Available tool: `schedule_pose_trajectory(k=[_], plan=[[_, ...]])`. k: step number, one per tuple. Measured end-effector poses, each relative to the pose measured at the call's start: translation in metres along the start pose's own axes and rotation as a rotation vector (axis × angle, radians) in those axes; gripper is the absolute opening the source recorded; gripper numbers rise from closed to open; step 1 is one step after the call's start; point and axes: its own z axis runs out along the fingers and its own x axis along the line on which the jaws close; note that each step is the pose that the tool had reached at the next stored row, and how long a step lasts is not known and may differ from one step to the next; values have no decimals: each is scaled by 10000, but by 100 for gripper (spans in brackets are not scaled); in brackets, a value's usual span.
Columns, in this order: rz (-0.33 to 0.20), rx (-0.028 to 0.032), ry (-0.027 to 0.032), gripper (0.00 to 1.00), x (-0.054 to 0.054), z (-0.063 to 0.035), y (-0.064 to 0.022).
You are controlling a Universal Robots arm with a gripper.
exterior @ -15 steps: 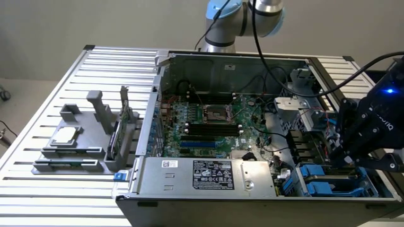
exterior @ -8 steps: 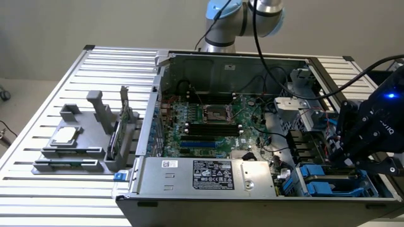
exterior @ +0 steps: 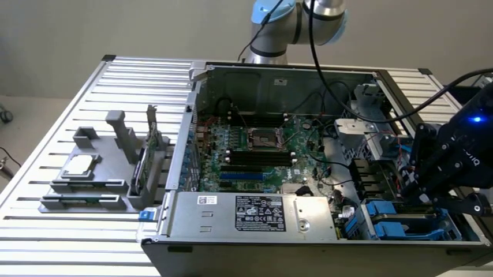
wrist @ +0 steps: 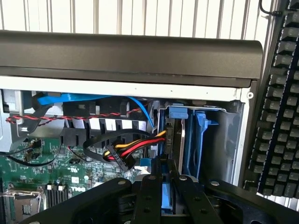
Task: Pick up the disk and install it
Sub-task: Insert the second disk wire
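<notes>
Soft, even room light falls from overhead, bright on the pale slatted worktop [exterior: 46, 231], which glares almost white along its near edge. The inside of the open computer case [exterior: 254, 86] sits in dimmer shade, dark at the back wall. A small blue lamp [exterior: 479, 120] glows on the black wrist housing. From the wrist view, the slats behind the case wash out, and the near fingers [wrist: 149, 196] look dark and soft.

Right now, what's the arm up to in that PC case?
The arm's gripper is down at the drive bay corner of the open computer case, on the exterior view's right. In the wrist view its fingers are closed on the blue rail of the disk, lined up with the blue-railed bay slots. The disk is not yet seated. The grey parts stand sits outside the case.
</notes>
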Motion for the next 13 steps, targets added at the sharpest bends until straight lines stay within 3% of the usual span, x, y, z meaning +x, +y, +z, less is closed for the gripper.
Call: schedule_pose_trajectory(k=[13], plan=[[-4, -2, 46, 16, -25, 28, 4]])
